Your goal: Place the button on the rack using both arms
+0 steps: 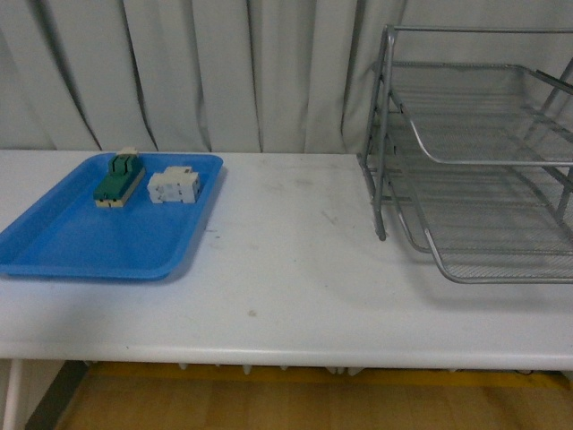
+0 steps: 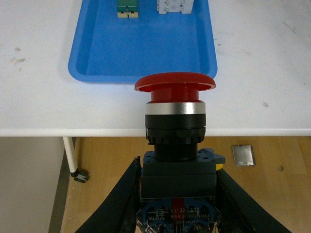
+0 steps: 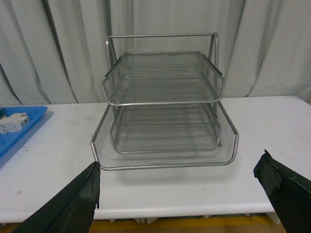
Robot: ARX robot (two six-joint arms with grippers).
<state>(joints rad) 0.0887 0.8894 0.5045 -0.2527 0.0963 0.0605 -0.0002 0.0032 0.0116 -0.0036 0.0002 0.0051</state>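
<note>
Red on top, the button (image 2: 176,116) sits clenched at its dark body between our left fingers (image 2: 121,204), near the front edge of the table (image 2: 252,73), well apart from the rack (image 3: 165,103). Our right fingers (image 3: 77,204) are spread wide, holding nothing, facing the rack. We think the pass could go wrong: if the left fingers let go too soon, the button could fall to the floor (image 2: 272,194).

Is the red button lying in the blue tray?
No, the button is clamped in the left end effector, while the blue tray holds only a green block and a white block.
</note>
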